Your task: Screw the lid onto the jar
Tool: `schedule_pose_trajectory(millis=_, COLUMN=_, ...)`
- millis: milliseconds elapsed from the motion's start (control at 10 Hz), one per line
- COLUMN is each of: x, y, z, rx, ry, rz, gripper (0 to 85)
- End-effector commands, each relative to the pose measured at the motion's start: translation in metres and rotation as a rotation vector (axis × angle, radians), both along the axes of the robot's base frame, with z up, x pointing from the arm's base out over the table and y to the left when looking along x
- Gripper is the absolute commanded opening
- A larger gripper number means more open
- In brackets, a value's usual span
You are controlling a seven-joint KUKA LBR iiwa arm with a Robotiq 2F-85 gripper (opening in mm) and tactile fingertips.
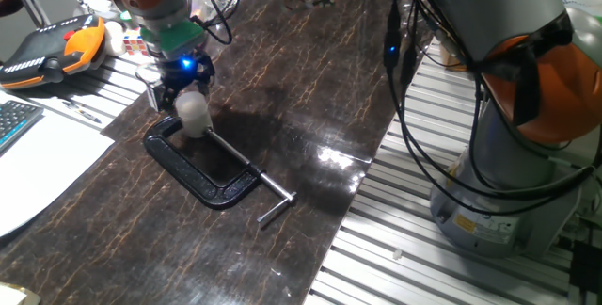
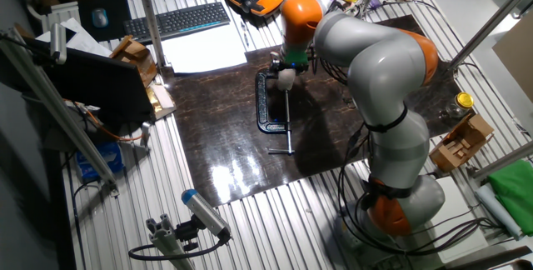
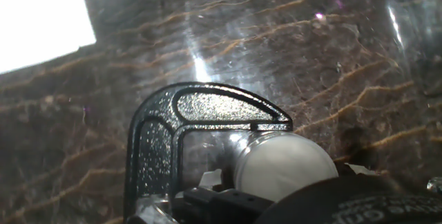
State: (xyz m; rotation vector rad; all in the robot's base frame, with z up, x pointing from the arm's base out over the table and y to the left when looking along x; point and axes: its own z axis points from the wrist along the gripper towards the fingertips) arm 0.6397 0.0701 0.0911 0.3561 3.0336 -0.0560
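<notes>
The small whitish jar point(image 1: 197, 122) stands in the mouth of the black C-clamp point(image 1: 202, 175) on the dark table. The pale round lid point(image 3: 286, 163) sits on top of it, its flat face showing in the hand view. My gripper point(image 1: 186, 96) reaches down onto the lid from above, with dark fingers point(image 3: 210, 202) on either side of it, and is open. The other fixed view shows the lid and jar as one small white blob point(image 2: 286, 77) under my hand. The jar body is mostly hidden in the hand view.
The clamp's screw and handle point(image 1: 271, 197) stick out toward the table's front. White paper point(image 1: 38, 168) and an orange pendant point(image 1: 56, 49) lie to the left. Ribbed metal decking point(image 1: 423, 258) borders the dark mat. A keyboard point(image 2: 176, 20) sits at the back.
</notes>
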Motion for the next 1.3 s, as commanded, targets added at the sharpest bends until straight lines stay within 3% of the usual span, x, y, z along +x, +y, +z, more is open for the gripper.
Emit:
schedule_pose_trajectory(millis=0, x=0.0000, y=-0.0003, z=-0.0002, rx=0.000, ry=0.000, rz=0.139, gripper=85.0)
schedule_pose_trajectory(millis=1200, x=-0.0024, y=-0.0016, z=-0.0040, rx=0.003, ry=0.003, rz=0.173, gripper=83.0)
